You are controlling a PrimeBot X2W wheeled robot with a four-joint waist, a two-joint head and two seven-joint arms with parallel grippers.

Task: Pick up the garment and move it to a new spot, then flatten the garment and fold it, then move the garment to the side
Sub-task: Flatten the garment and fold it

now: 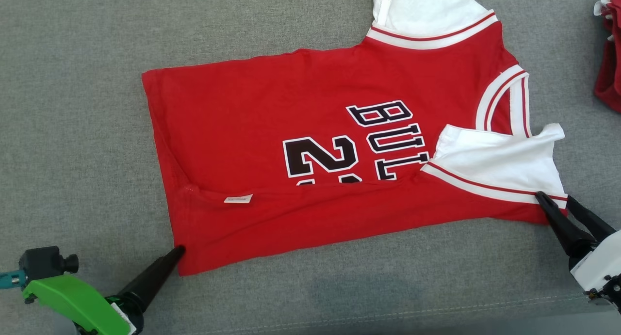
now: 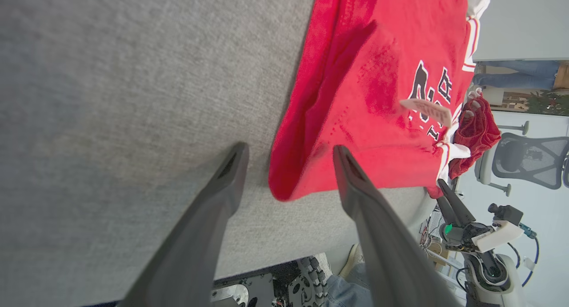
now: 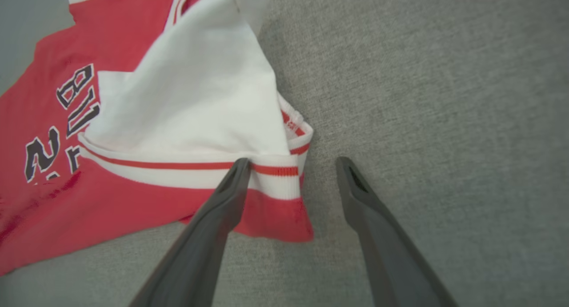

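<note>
A red jersey with white sleeves and dark lettering lies flat on the grey fabric surface. Its near long edge is folded up over the lower half of the number. My left gripper is open at the jersey's near left corner; in the left wrist view the corner lies between the spread fingers of the gripper. My right gripper is open at the folded white sleeve's corner. In the right wrist view the gripper straddles the striped cuff of the jersey.
A second red garment lies bunched at the surface's right edge. The surface's front edge with its seam runs just below both grippers. Beyond that edge the left wrist view shows a person's jeans and shoe and an office chair.
</note>
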